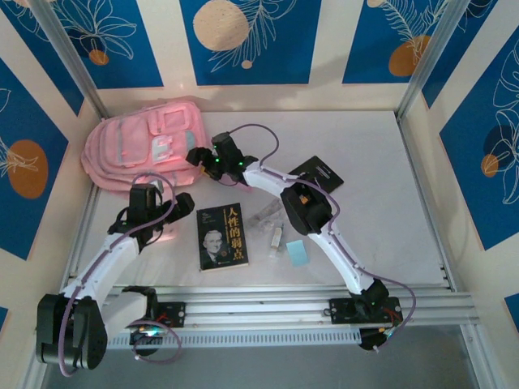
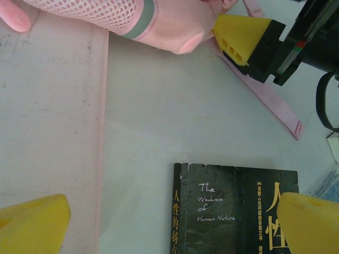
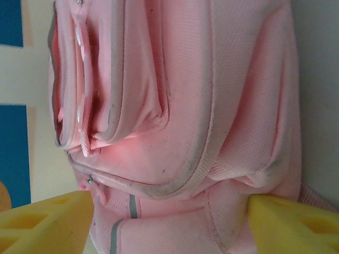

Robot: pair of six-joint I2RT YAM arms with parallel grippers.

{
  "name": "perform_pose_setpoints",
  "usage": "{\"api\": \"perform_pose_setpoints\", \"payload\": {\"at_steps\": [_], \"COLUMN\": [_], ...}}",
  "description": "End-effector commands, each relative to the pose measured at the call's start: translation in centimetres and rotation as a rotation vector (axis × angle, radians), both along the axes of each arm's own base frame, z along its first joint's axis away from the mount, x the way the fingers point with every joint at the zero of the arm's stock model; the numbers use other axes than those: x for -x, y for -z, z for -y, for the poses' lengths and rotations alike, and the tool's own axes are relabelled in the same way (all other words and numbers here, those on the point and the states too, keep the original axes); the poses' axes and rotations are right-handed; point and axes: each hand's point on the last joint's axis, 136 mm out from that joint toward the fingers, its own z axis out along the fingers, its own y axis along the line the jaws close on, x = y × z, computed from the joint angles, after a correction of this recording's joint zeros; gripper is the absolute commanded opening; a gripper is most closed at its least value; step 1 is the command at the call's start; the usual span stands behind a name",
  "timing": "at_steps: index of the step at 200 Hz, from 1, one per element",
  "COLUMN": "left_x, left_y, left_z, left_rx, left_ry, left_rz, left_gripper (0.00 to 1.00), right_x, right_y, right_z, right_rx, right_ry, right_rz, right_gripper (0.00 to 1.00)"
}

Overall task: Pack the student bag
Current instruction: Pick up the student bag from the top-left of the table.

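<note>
The student bag, a large pink backpack with grey trim, lies at the back left of the table. My right gripper reaches across to its right edge. In the right wrist view the bag fills the gap of the right gripper, and the yellow fingers are still open around it. From the left wrist camera I see one right finger against the bag's corner. My left gripper hangs open above the table, over the corner of a dark book.
The dark book lies at front centre. To its right are a clear wrapper, a white tube and a pale blue card. A black booklet lies further back. A pink strap trails on the table, and a flat pale pink sheet lies at left.
</note>
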Motion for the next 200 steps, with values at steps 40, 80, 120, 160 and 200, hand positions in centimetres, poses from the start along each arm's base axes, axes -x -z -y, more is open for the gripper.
{"api": "perform_pose_setpoints", "payload": {"at_steps": [40,80,120,160,200], "left_x": [-0.4,-0.6,-1.5,-3.8,-5.7], "left_y": [0.0,0.0,0.8,-0.1,-0.6], "left_z": [0.4,0.1,-0.3,0.3,1.1], "left_rx": [0.044,0.037,-0.006,0.014,0.037], "left_ry": [-0.008,-0.02,-0.025,-0.01,0.02], "left_rz": [0.007,0.013,0.012,0.056,0.08], "left_gripper": [1.0,1.0,1.0,1.0,1.0], "right_x": [-1.8,-3.4,-4.4,-4.9,-5.9], "right_y": [5.3,3.5,-6.6,-14.0,-16.8], "right_z": [1.7,1.8,3.8,9.1,15.3], "right_rx": [0.141,0.03,-0.088,-0.133,-0.163], "right_ry": [0.154,0.1,0.025,0.034,0.09], "right_rz": [-0.122,-0.107,0.069,0.15,0.174], "right_gripper": [0.67,0.0,0.0,0.0,0.0]}}
